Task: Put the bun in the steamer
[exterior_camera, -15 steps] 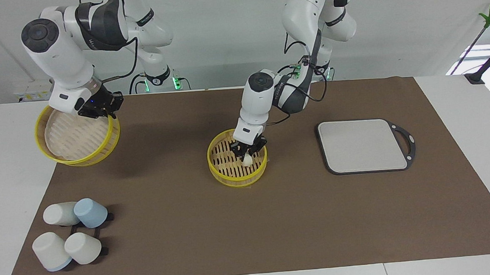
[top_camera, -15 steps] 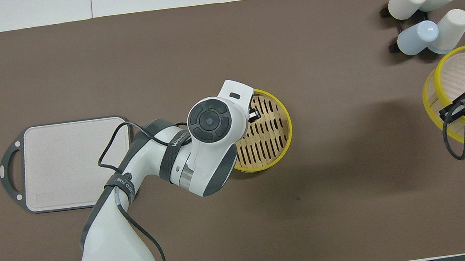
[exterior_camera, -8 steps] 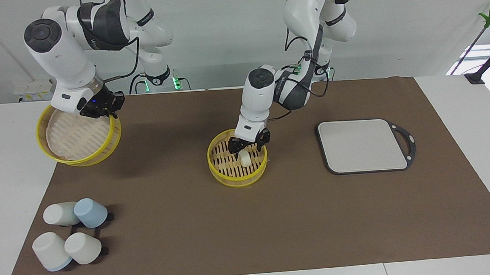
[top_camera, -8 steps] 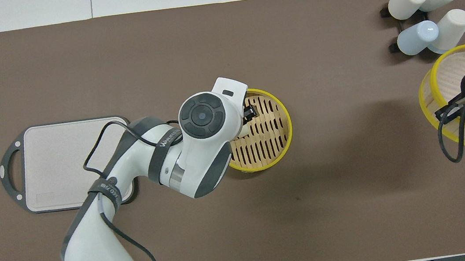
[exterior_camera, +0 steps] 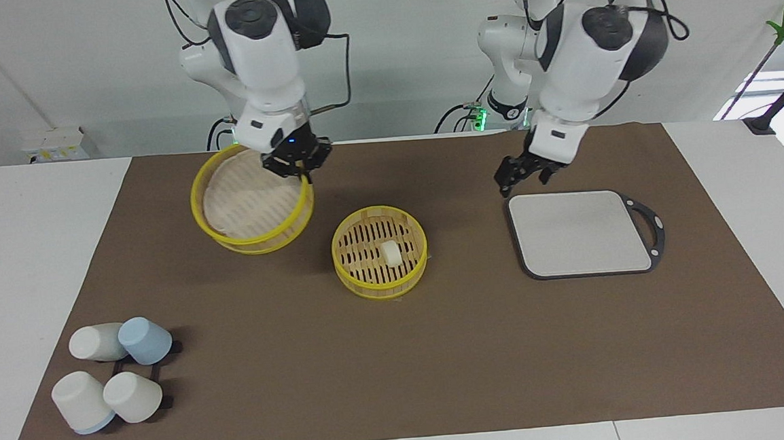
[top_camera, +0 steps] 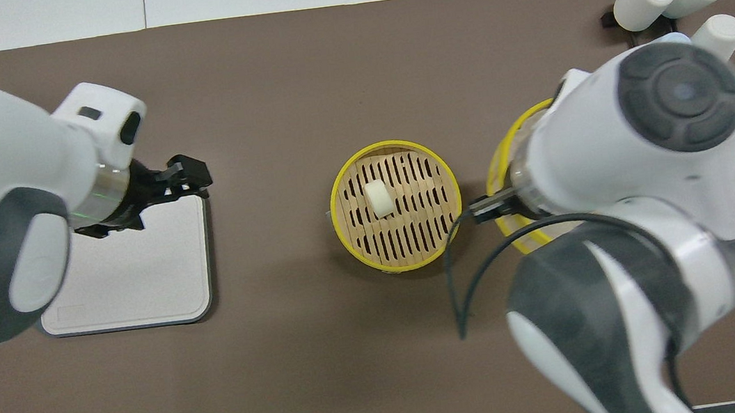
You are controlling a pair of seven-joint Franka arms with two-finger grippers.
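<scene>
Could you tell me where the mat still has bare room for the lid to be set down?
The widest bare patch lies beyond the steamer base, holding the bun, and the grey board, on the side away from the arms. The grey board is bare too, though the left pincer hangs over its corner. The right pincer holds the lid.

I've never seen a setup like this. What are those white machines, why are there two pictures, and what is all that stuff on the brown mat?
The white machines are two robot arms, each ending in a two-fingered pincer. Both pictures show the same moment: one camera faces the robots from across the table, the other looks steeply down from above their own end.

On the mat sits a round steamer basket with a small pale bun lying on its slatted floor. Toward the left arm's end lies a grey board; toward the right arm's end stand four cups.

The right pincer holds the steamer's lid by its rim, tilted in the air. The left pincer is empty, fingers open, over the board's corner.
</scene>
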